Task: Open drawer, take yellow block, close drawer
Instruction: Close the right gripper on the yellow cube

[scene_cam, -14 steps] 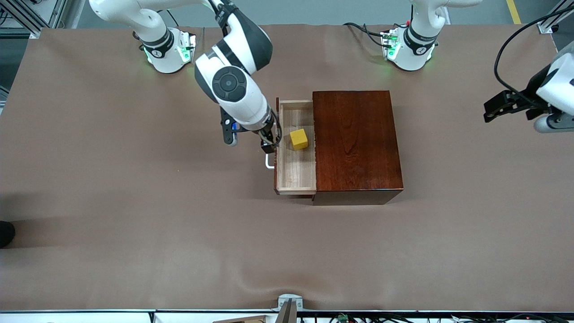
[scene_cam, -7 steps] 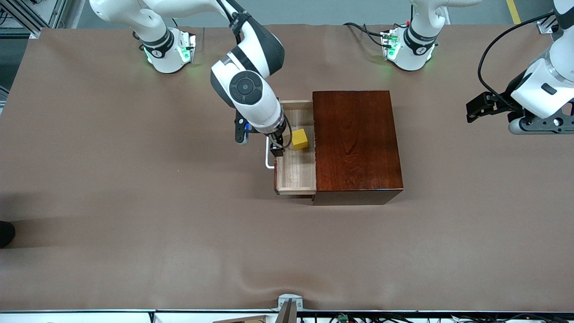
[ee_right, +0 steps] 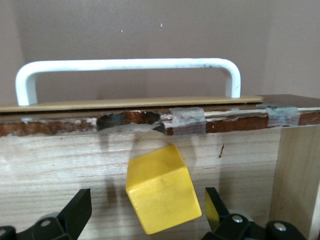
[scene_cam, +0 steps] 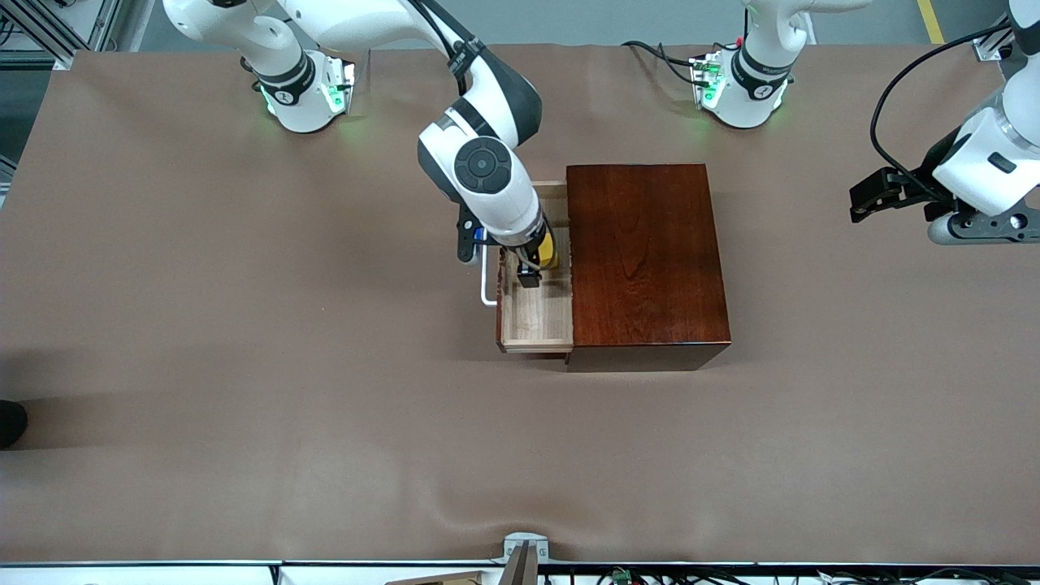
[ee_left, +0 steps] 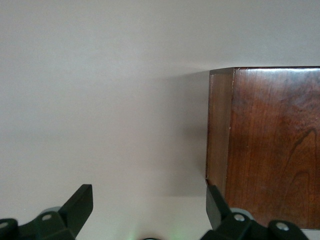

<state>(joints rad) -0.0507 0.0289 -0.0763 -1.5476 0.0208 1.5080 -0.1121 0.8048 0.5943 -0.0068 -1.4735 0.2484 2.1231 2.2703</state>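
Drawer [scene_cam: 536, 313]: pulled out of the dark reddish-brown wooden box [scene_cam: 642, 260] toward the right arm's end of the table; pale wood floor exposed. Box sits about mid-table, somewhat closer to the edge where the robot bases stand than to the front camera's edge.

Handle [scene_cam: 486, 280]: white U-shaped bar on the drawer front. In the right wrist view [ee_right: 125, 67] it stands above a chipped, taped front edge.

Yellow block [scene_cam: 549, 253]: resting on the drawer floor, close to the box's opening, largely covered by the right wrist from the front. Right wrist view shows it whole [ee_right: 162, 187], turned at an angle, one corner toward the camera.

Right gripper [scene_cam: 530, 272]: over the open drawer, directly above the block. Fingers [ee_right: 77, 207] spread wide, one to each side of the block, neither touching it.

Left gripper [scene_cam: 873, 199]: held in the air near the table edge at the left arm's end, well apart from the box; this arm waits. Fingers [ee_left: 80, 202] parted, nothing between them; its wrist view shows a corner of the box [ee_left: 270, 145] and bare tabletop [ee_left: 100, 100].
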